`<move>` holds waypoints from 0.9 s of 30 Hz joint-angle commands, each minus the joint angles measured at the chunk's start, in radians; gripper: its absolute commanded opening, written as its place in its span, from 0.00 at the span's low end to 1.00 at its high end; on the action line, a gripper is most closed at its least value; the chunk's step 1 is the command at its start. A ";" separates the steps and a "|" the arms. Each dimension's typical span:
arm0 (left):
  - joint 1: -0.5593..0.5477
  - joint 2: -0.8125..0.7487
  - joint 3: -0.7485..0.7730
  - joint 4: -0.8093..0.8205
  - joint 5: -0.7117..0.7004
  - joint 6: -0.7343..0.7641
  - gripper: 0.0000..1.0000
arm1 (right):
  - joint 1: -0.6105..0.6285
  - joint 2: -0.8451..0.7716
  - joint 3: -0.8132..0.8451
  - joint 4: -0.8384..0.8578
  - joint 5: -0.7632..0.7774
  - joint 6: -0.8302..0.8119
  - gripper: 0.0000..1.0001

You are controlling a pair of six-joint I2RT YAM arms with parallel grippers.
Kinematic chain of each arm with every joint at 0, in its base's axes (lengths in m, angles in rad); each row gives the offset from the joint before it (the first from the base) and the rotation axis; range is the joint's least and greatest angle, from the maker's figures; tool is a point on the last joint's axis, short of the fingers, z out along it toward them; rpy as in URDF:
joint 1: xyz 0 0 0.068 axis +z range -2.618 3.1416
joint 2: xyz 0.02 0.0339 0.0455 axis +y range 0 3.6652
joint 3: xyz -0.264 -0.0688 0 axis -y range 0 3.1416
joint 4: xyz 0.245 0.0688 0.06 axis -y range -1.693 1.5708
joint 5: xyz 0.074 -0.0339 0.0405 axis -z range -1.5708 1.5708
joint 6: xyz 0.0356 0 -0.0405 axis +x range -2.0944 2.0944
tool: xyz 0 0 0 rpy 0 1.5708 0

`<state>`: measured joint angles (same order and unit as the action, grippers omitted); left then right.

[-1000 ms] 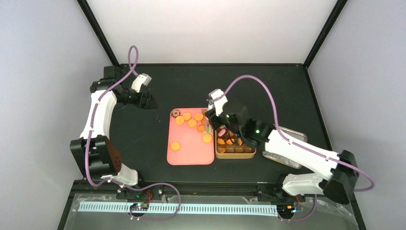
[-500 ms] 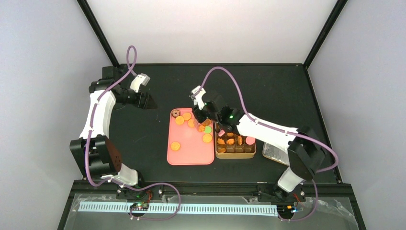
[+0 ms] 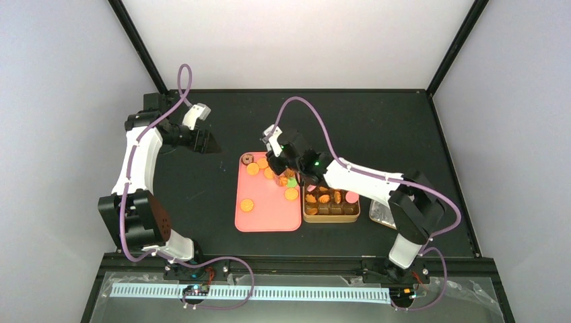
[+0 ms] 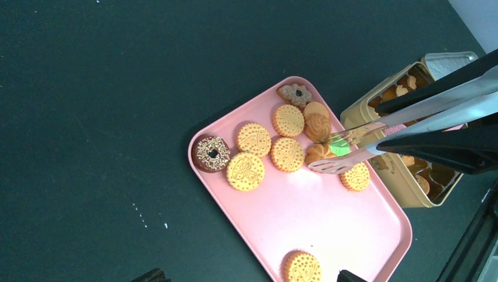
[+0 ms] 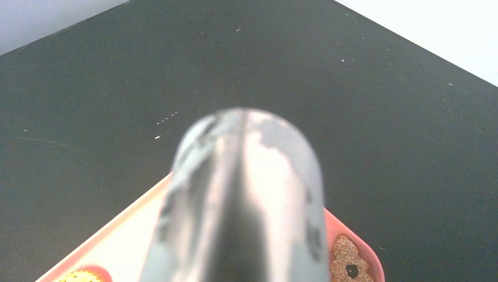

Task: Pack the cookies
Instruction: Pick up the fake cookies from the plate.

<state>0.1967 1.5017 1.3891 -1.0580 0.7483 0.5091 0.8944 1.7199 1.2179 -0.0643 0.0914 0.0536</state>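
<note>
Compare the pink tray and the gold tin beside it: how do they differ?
The pink tray is shallow and undivided, the gold tin deeper and split into compartments. On the tray the cookies lie loose and flat; in the tin they sit inside the cells. Both are rectangular and stand side by side.

The right tool, with the tongs, has swung left from above the tin to above the tray with its cookies.
</note>
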 commanded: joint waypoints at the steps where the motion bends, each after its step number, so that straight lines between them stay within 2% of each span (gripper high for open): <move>1: 0.011 0.017 0.005 -0.004 0.015 0.008 0.77 | 0.004 0.022 0.005 0.031 0.018 -0.039 0.33; 9: 0.015 0.005 0.005 -0.002 0.015 0.009 0.77 | 0.035 0.070 0.085 -0.021 -0.008 -0.101 0.32; 15: 0.017 0.005 0.012 -0.005 0.020 0.009 0.77 | 0.057 0.083 0.078 -0.026 -0.009 -0.084 0.25; 20: 0.020 0.000 0.002 -0.003 0.024 0.011 0.77 | 0.056 0.038 0.077 -0.025 0.017 -0.084 0.19; 27: 0.021 -0.008 0.007 0.000 0.028 0.007 0.77 | 0.056 -0.122 0.073 -0.025 0.042 -0.064 0.17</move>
<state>0.2092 1.5074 1.3869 -1.0573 0.7494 0.5091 0.9485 1.7344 1.2884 -0.1085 0.1020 -0.0231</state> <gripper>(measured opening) 0.767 0.270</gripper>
